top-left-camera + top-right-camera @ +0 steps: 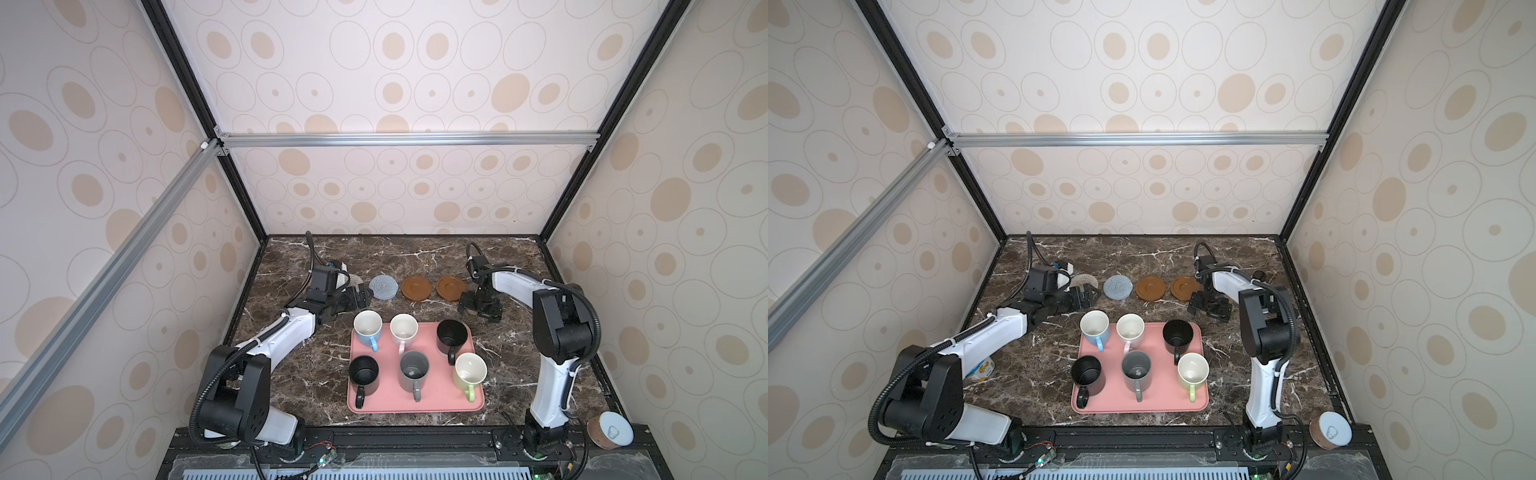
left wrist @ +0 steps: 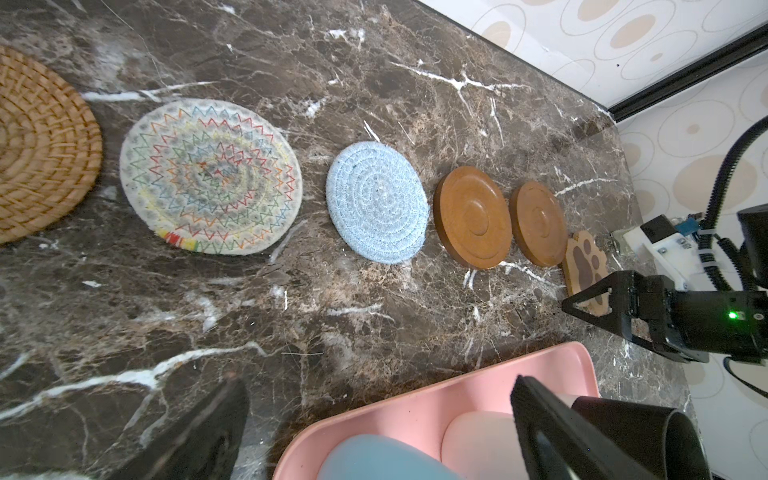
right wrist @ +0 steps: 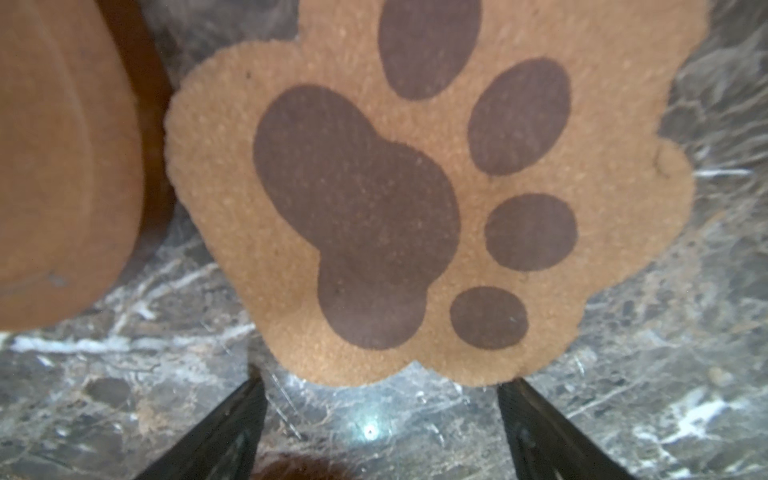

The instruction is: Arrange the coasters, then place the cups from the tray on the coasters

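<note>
Cups (image 1: pixel 414 368), both top views: six upright on pink tray (image 1: pixel 440 397), mid counter (image 1: pixel 316 386); grey-blue coaster (image 1: pixel 382 286), two wooden discs (image 1: pixel 416 287) in row behind tray; left wrist: left jaws wide, empty, near tray corner; rattan coaster (image 2: pixel 41 145), cream coaster (image 2: pixel 210 176) extend row; right wrist: right jaws wide, empty, tips at edge of paw coaster (image 3: pixel 415 187), flat on counter.

No legible text anywhere; the can lid (image 1: pixel 616 430) shows only a faint outline emblem.
</note>
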Tool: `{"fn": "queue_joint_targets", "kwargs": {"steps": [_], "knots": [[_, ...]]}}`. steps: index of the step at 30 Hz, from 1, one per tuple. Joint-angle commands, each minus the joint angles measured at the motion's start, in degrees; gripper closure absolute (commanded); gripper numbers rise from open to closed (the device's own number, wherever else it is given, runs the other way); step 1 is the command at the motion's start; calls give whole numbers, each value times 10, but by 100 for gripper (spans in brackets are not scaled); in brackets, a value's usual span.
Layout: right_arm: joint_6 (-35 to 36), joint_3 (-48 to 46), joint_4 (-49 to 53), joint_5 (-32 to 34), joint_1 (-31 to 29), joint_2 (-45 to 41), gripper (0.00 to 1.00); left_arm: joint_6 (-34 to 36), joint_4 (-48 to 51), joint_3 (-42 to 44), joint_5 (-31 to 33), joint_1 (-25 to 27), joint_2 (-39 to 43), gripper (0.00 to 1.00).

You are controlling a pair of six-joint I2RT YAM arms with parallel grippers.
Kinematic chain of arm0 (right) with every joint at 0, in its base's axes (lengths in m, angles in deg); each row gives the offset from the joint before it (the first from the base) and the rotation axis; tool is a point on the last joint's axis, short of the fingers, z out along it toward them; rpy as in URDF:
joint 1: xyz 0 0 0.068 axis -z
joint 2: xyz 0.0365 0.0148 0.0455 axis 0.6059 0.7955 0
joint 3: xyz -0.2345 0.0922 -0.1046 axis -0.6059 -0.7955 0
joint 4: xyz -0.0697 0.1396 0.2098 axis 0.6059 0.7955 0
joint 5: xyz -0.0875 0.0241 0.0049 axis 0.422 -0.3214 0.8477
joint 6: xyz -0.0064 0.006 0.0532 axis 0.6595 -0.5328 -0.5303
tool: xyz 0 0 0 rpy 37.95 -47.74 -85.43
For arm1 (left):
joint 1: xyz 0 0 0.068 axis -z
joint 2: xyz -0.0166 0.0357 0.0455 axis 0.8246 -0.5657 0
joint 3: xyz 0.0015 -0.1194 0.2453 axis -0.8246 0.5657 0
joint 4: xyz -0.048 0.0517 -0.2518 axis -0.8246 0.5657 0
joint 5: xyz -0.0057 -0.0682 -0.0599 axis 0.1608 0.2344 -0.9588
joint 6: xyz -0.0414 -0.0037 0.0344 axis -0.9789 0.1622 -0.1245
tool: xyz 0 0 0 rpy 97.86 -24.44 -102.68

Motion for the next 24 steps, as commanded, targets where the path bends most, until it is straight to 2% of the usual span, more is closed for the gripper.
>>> {"fn": "queue_joint_targets", "kwargs": {"steps": [1,5,10,24], "knots": [[-20,-2,-4,34,16,32,9,1,2,-15,0,-2,-1,0],[-7,17,-1,37,28,43,10,0,-1,-12,1,-2,1,0],[14,59,20,42,37,66,17,-1,-1,-11,2,-2,1,0],[30,117,50,50,64,93,16,-2,0,-11,5,-2,4,0]]}}
